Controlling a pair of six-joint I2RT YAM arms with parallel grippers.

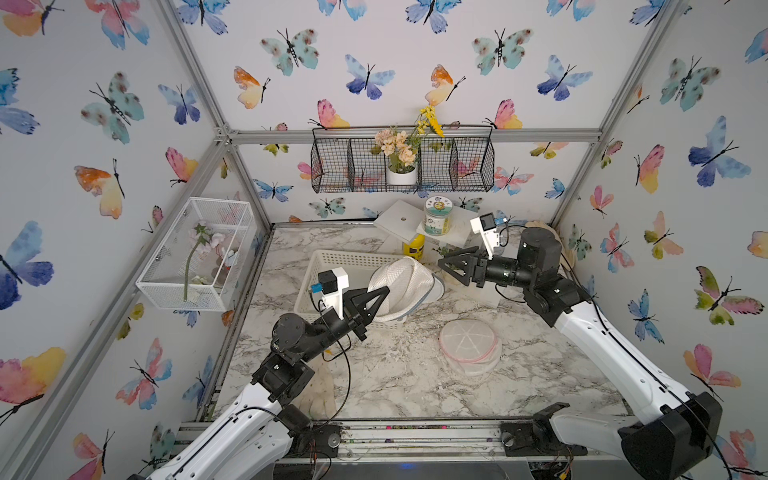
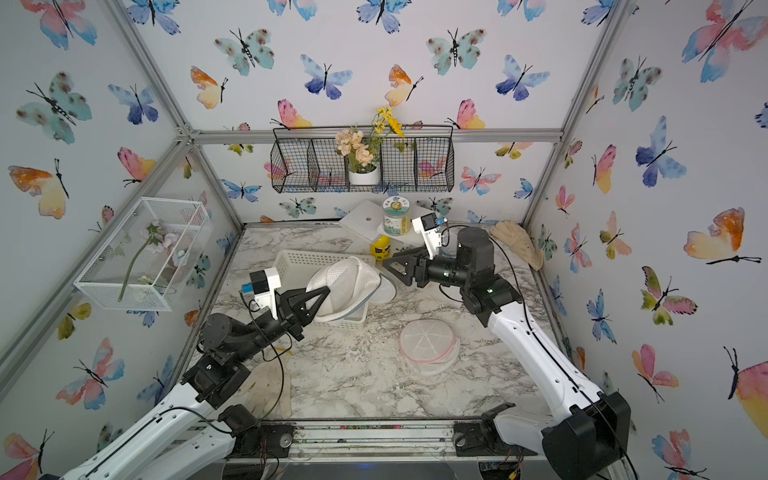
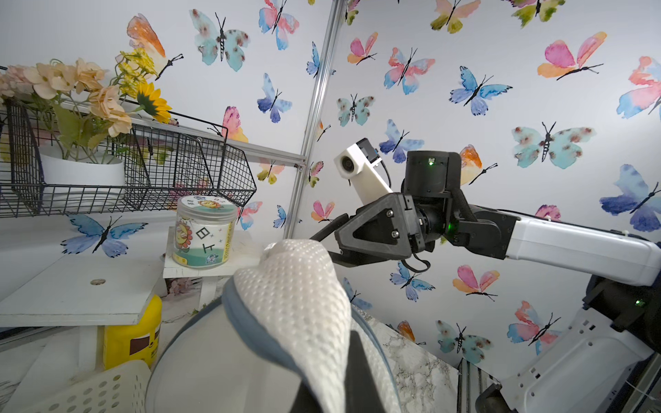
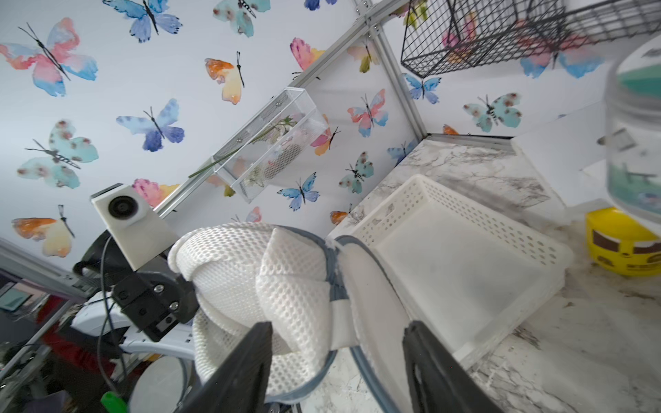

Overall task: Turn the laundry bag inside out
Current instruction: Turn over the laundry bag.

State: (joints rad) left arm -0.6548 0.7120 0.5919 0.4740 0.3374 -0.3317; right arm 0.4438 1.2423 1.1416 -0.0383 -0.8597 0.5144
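One white mesh laundry bag (image 1: 409, 282) over one basket (image 1: 332, 258), left pincer (image 1: 384, 293) clamped on it, right pincer (image 1: 445, 267) open alongside.

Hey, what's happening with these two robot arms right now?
The left gripper is shut on the white mesh laundry bag, holding it up over the white basket. The right gripper is at the bag's other end, jaws open just short of the bag's edge, not clamped. How far it's turned, I can't tell.

Laundry bag (image 1: 405, 286) over basket (image 1: 332, 254)
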